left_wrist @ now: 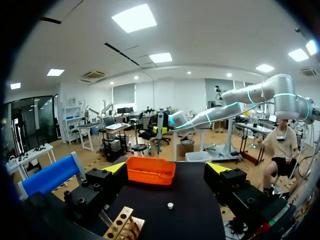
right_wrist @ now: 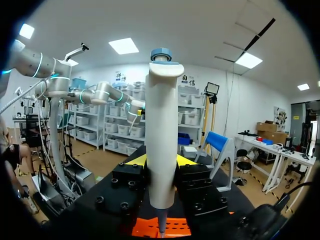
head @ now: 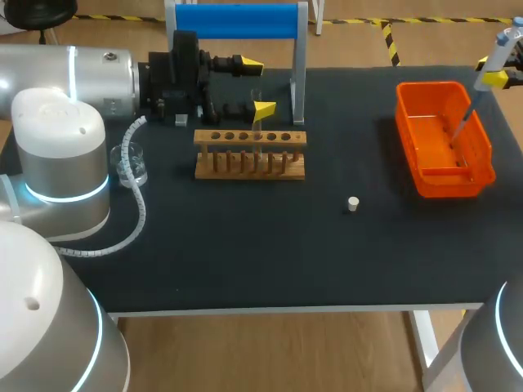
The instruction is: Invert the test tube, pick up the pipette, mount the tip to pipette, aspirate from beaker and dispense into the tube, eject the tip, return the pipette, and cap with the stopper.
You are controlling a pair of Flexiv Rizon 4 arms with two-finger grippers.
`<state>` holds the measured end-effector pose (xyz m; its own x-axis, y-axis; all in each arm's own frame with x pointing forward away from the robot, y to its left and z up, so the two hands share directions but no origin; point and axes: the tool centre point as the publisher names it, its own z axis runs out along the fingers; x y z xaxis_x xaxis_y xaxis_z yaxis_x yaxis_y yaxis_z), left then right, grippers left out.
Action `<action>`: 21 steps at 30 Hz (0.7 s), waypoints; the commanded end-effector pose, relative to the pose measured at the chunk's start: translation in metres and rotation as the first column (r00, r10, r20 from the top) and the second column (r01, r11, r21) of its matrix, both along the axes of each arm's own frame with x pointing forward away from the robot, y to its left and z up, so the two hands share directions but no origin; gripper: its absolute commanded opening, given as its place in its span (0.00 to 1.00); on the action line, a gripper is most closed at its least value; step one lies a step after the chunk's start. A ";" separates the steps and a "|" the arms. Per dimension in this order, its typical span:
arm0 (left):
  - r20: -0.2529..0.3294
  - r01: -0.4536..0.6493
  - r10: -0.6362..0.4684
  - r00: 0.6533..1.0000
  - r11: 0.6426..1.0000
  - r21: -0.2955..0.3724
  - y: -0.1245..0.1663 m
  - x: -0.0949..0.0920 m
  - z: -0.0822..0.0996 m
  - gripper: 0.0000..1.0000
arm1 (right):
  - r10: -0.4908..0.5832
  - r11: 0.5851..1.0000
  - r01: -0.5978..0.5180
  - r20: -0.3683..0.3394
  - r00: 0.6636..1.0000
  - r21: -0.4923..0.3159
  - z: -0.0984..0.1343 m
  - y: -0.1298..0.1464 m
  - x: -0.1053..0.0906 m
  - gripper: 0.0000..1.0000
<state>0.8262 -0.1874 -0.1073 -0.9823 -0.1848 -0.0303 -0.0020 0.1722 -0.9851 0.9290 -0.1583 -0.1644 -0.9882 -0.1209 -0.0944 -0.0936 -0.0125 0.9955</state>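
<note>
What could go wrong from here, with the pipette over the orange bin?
1. The grey pipette, held slanted in the right gripper, has its thin end low over the orange plastic bin; a sideways exit might catch the wall.
2. The open left gripper sits close by the clear test tube at the wooden rack; a swing could knock it.
3. The clear glass beaker stands beside the left arm's white cable conduit, which may drag it.

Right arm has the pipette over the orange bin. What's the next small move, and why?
Probably eject the tip here: the right gripper holds the pipette upright, its slender end pointing down into the orange bin, and the stopper lies loose on the table. Whether a tip is mounted is hard to tell.
</note>
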 end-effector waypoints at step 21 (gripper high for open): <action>0.002 -0.001 0.001 1.000 1.000 -0.003 0.000 0.000 -0.001 1.00 | 0.047 0.999 -0.047 -0.002 0.999 -0.008 -0.002 -0.003 0.005 0.00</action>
<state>0.8262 -0.1874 -0.1073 -0.9823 -0.1848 -0.0303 -0.0020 0.1722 -0.9851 0.9310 -0.1585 -0.1659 -0.9833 -0.1575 -0.0909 -0.0908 -0.0076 0.9958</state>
